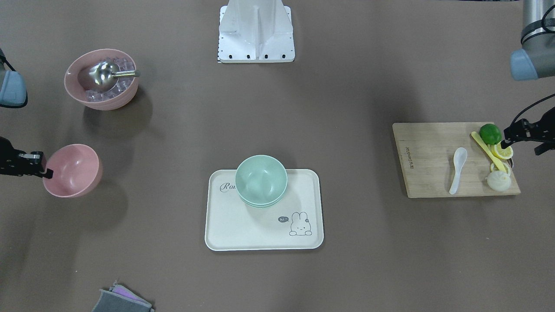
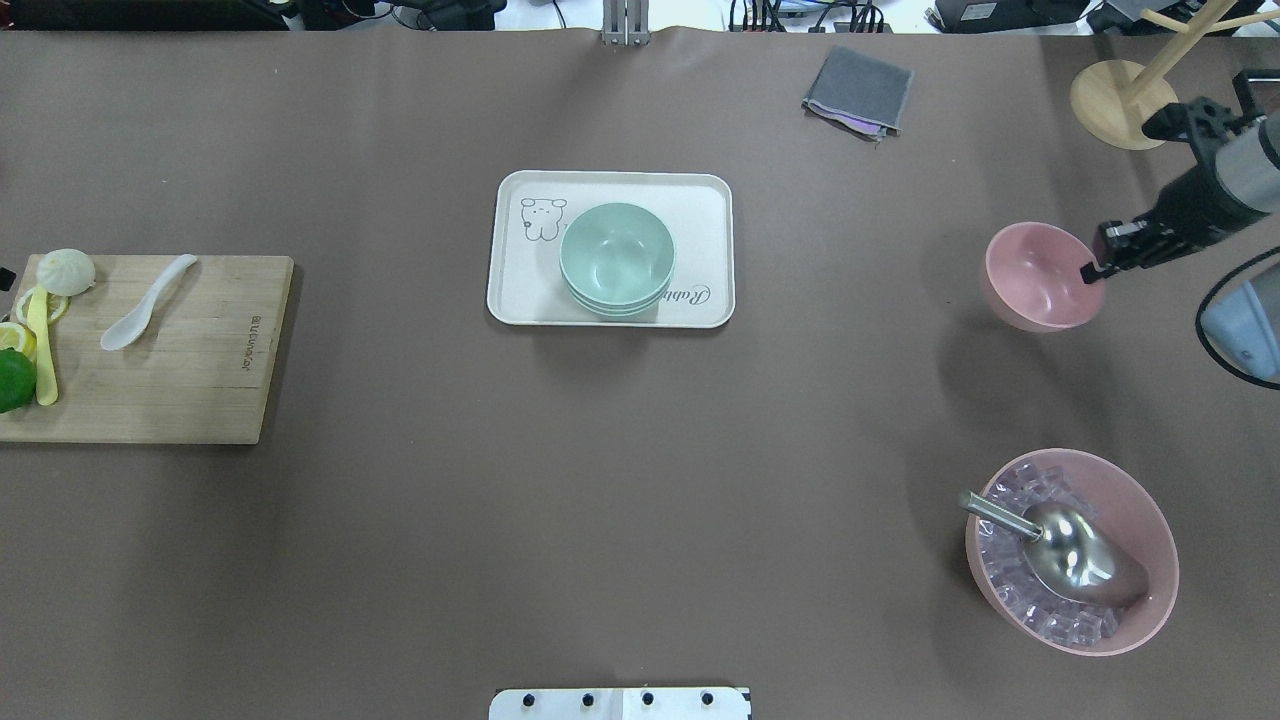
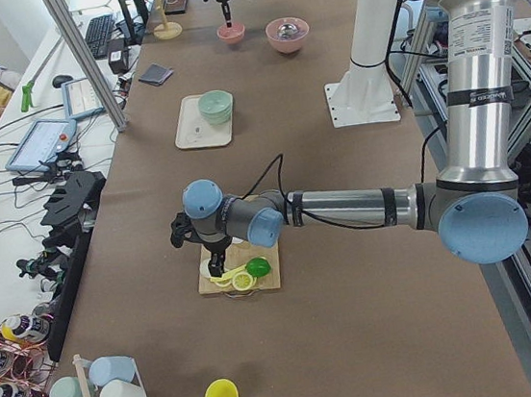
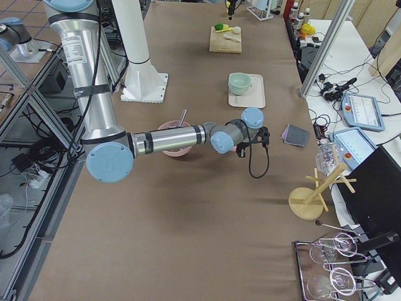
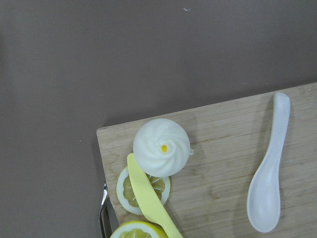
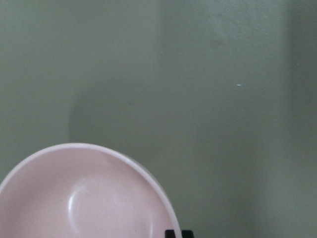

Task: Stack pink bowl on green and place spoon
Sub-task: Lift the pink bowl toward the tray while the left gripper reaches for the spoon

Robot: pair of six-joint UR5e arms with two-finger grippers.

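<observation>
— Where is the pink bowl (image 1: 73, 170) seen, and how are the jaws of the right gripper (image 1: 47, 173) set?

— It is seen near the counter's (image 1: 373, 242) right end, toward the edge far from the robot; its rim is pinched between the jaws on the side facing that end; in the right wrist view the dark fingertips are seen close together, right at the rim; the bowl's shadow is cast well off to one side of it.

— And the green bowl (image 2: 616, 255)?

— It is found on the cream tray (image 2: 610, 190) at the counter's middle, a little toward the far edge, well apart from the pink bowl; another green bowl is stacked in it.

— Where is the spoon (image 1: 458, 169) placed relative to the other jaws?

— It is laid flat on the cutting board (image 1: 429, 151) at the counter's left end; the left gripper (image 1: 523, 146) is held over the lemon slices (image 1: 503, 151) and beside the lime (image 1: 490, 133), at the board's side nearest that end; its jaws are seen spread and nothing is held between them; the spoon is left apart from them, toward the counter's middle.

— What else is noted?

— A larger pink bowl (image 2: 1150, 520) with ice cubes (image 2: 1010, 590) and a metal scoop (image 2: 1075, 555) is noted by the right corner nearest the robot.
</observation>
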